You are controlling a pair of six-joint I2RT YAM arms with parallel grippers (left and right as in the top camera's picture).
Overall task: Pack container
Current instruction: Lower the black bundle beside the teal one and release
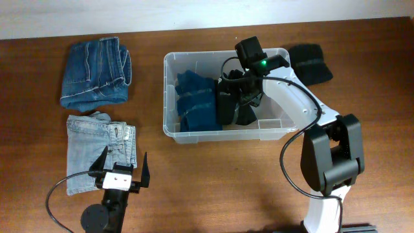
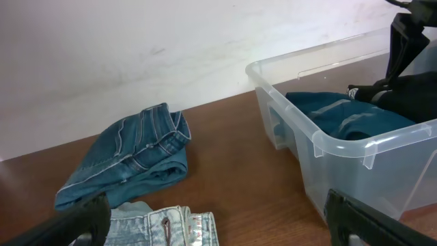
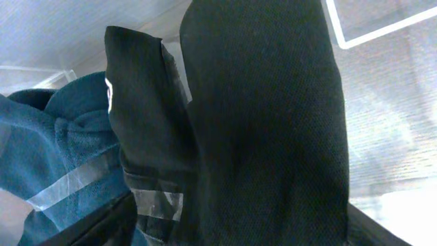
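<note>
The container is a clear plastic bin at the centre back of the table. Inside it lie a folded teal garment and a black garment. My right gripper reaches down into the bin over the black garment. Its jaws stand wide apart, open, with the cloth lying between them. My left gripper is open near the front edge, just above the folded light jeans, with nothing between its fingers.
Folded dark blue jeans lie at the back left. Another black garment sits on the table just right of the bin. The bin's near corner shows to the right in the left wrist view.
</note>
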